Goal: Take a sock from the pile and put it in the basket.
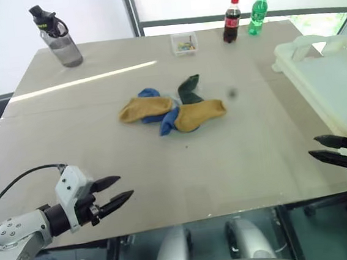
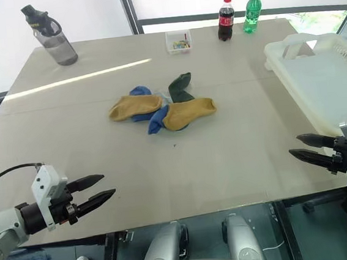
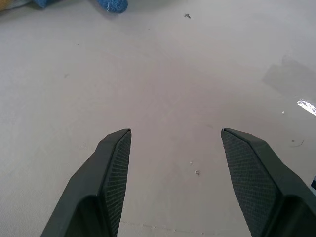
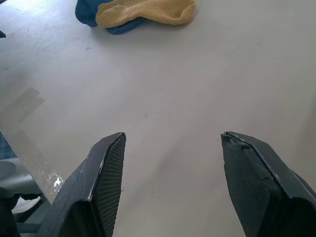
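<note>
The pile (image 1: pixel 171 110) of socks lies mid-table: two mustard yellow ones, a blue one and a dark green one (image 1: pixel 188 89) at its far side. The white slotted basket (image 1: pixel 332 81) stands at the table's right edge. My left gripper (image 1: pixel 125 190) hovers open over the near left part of the table, well short of the pile. Over the near right edge, just in front of the basket, my right gripper (image 1: pixel 314 148) is open too, pointing inward. A yellow sock over a blue one (image 4: pixel 143 12) lies ahead of the right fingers; nothing sits between either pair.
At the table's back stand a grey water bottle (image 1: pixel 57 38), a small clear box (image 1: pixel 184 43), a cola bottle (image 1: pixel 231 20) and a green bottle (image 1: pixel 258 12). The beige table (image 1: pixel 237 154) ends close below both grippers.
</note>
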